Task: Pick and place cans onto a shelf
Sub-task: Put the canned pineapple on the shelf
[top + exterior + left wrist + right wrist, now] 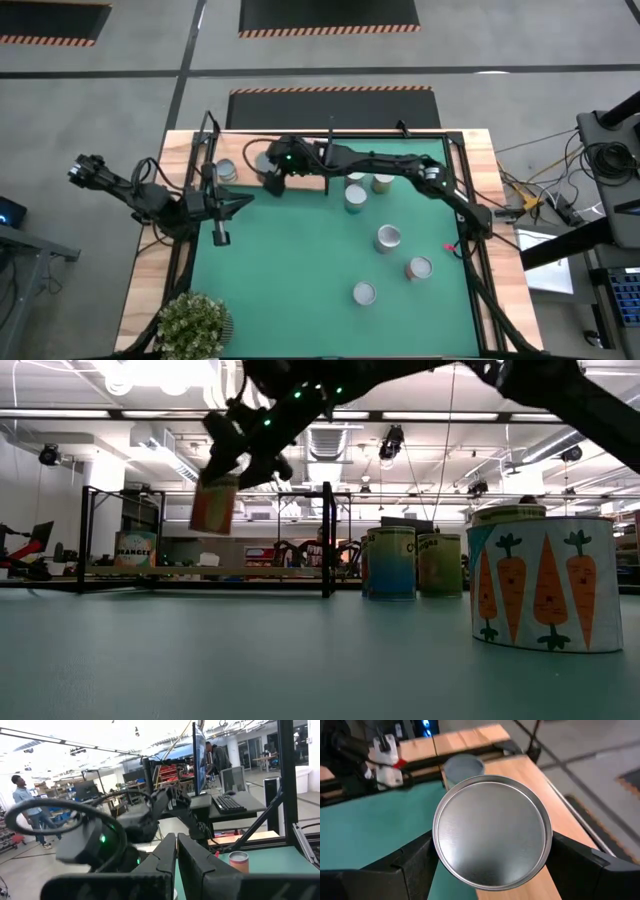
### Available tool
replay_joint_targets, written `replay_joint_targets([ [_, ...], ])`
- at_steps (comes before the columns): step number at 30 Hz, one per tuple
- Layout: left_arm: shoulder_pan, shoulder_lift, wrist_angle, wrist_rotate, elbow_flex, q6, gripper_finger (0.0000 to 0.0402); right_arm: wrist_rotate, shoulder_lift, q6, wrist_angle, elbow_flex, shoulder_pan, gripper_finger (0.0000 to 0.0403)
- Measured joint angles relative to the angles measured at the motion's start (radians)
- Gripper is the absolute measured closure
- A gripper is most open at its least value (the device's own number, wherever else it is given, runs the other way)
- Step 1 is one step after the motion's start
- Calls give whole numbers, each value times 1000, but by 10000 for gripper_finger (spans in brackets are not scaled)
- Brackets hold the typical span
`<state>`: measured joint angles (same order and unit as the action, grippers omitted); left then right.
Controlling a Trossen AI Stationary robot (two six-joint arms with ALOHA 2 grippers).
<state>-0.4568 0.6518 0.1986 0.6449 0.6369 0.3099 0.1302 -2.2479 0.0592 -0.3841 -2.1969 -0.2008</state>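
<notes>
My right gripper reaches across to the table's far left and is shut on a tan can, which it holds in the air above the light-wood shelf. Another can stands on its base on the shelf's left part; it also shows in the right wrist view and the low view. Several more cans stand on the green mat, among them a teal one and one painted with carrots. My left gripper waits shut at the table's left side, touching nothing. My right gripper pinches the can's round side wall between its two fingers, one on each side, just below the silvery top. The fingers come in at a slant, closer to sideways than straight down. The can hangs lifted clear above the shelf, nearly upright and slightly tilted.
A dark metal frame stands around the shelf at the far edge. A potted green plant sits at the near left corner. Cans stand scattered over the mat's right half. A person stands in the room beyond.
</notes>
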Motion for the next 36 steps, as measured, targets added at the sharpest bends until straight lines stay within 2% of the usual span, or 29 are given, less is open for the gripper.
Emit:
replay_joint_targets([
  [9, 0, 0, 0, 0, 0, 0, 402, 0, -109, -10, 18, -82, -3, 97],
  [18, 0, 0, 2, 0, 0, 6, 402, 0, -107, -30, -33, -81, -9, 94],
  [26, 0, -1, 11, 0, 0, 7, 402, 1, -111, -27, -30, -78, -11, 50],
  [31, 0, 1, 10, 0, 0, 7, 402, 11, -101, -39, -32, -78, -14, 42],
  [36, 0, 7, 11, 0, 0, 7, 402, 19, -60, -74, -172, -137, -14, 48],
])
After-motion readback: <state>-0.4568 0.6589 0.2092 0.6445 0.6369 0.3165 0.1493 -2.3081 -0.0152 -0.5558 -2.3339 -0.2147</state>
